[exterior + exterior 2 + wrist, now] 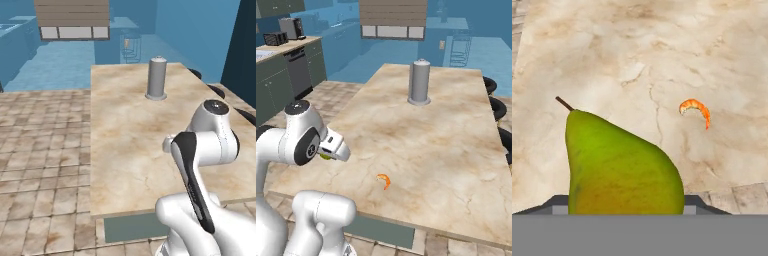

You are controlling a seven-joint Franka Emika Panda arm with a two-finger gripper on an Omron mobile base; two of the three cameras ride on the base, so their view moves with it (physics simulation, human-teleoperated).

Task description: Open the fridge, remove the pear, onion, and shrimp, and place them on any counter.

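The yellow-green pear stands large in the hand view with its stem up, and my gripper is shut on it; the pear covers the fingertips. In the right base view the hand hovers just above the near left corner of the tan stone counter, with a sliver of the pear showing under it. The small curved orange shrimp lies on the counter a little to the right of the pear, also seen as the shrimp in the hand view. The fridge and the onion are out of view.
A grey upright cylinder stands at the far middle of the counter. Dark stools line its right side. Grey-green cabinets with a dishwasher and a toaster run along the left wall. Tiled floor lies to the left.
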